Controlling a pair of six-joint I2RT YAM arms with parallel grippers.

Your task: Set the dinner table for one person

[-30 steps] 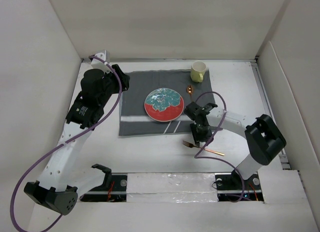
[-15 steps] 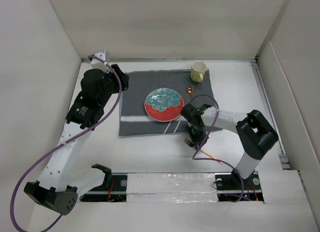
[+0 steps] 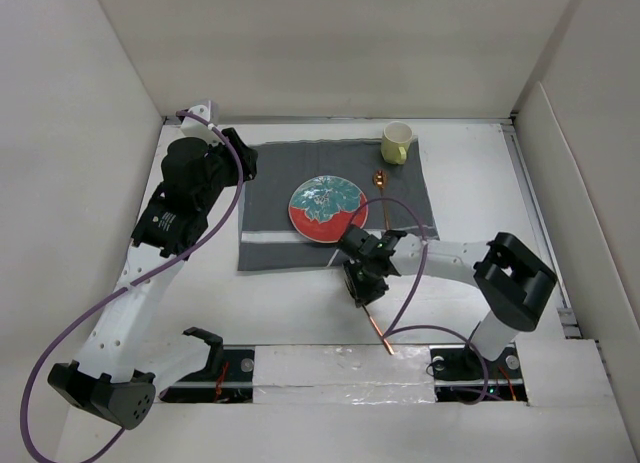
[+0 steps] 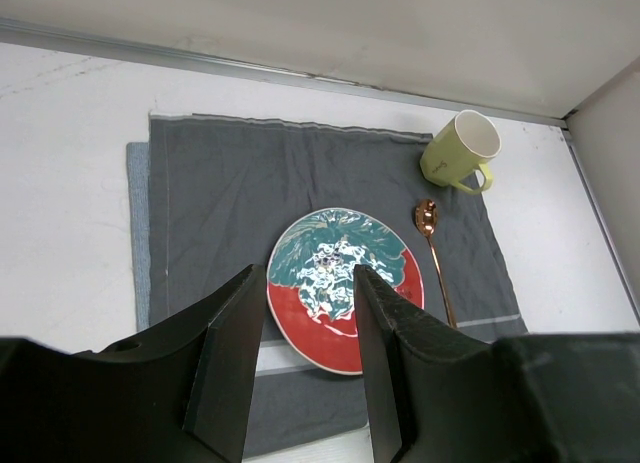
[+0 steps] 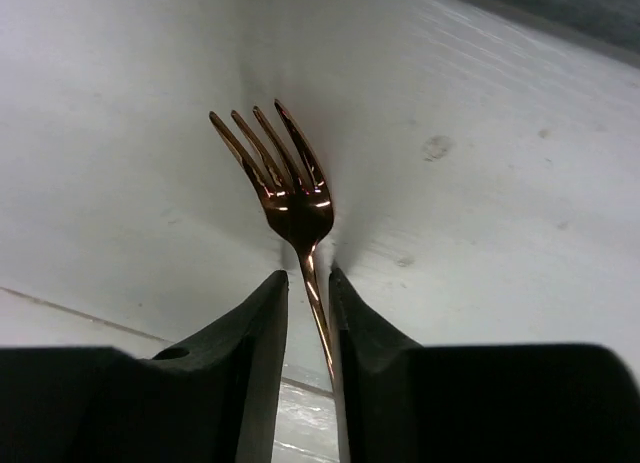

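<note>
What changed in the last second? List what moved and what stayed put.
The right arm swung left along the near edge of the placemat while its jaws closed on the neck of the fork, taking it leftward; the handle now angles toward the arm bases. The left arm, jaws open, stayed by the placemat's far left corner. The plate, mug and spoon kept their places.

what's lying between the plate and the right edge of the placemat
A copper spoon, lying on the placemat just right of the plate. The left wrist view shows it best.
</note>
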